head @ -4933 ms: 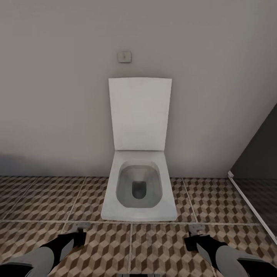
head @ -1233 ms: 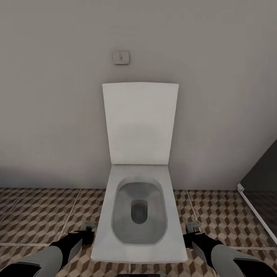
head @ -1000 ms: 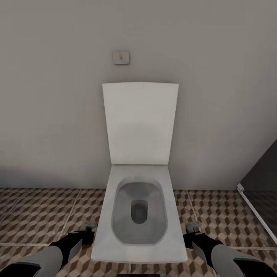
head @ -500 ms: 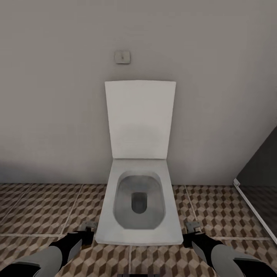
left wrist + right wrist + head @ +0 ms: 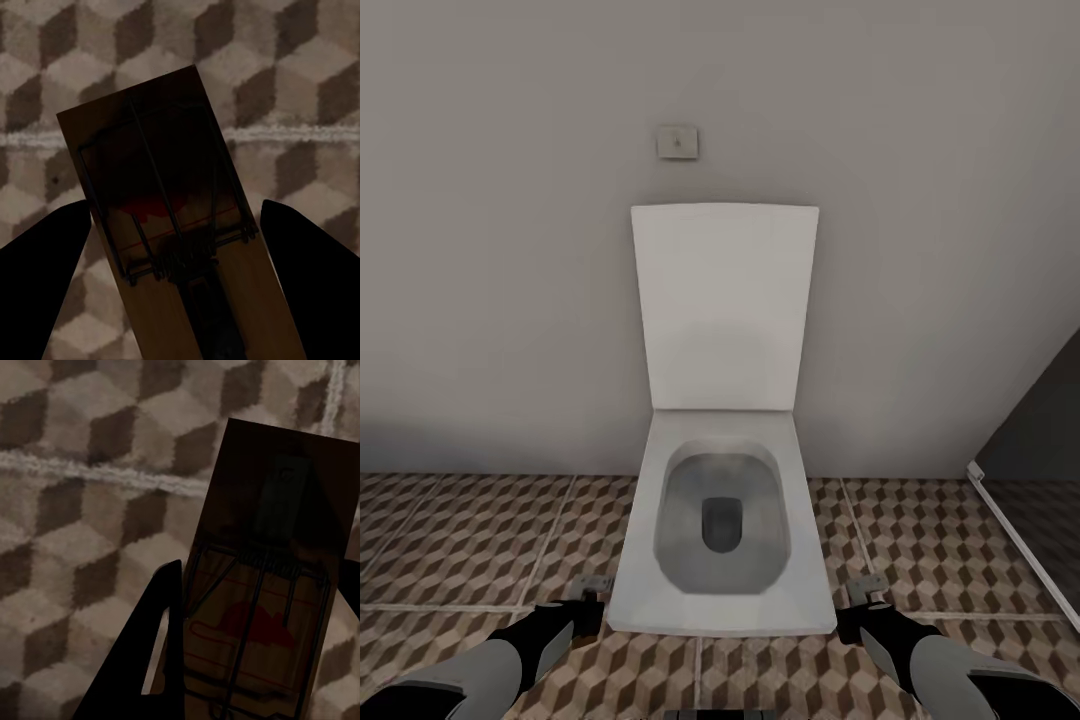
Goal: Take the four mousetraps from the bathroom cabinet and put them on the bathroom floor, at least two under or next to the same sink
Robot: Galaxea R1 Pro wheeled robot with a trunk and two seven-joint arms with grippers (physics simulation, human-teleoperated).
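Observation:
In the left wrist view a brown wooden mousetrap with a dark wire bar lies between my left gripper's black fingers, which press on its long edges above the cube-patterned bathroom floor. My right gripper grips a second mousetrap the same way over the floor. From the head view, the left gripper and right gripper hang low on either side of the toilet's front. The cabinet and the bathroom sink are out of view.
A white toilet with its lid up stands straight ahead against a grey wall, with a small flush plate above it. A dark panel with a white bottom rail closes off the right side. Patterned floor extends left and right of the toilet.
The camera has backed off a little: the toilet looks smaller and sits higher in the picture than a second ago. Both grippers keep their places and their mousetraps.

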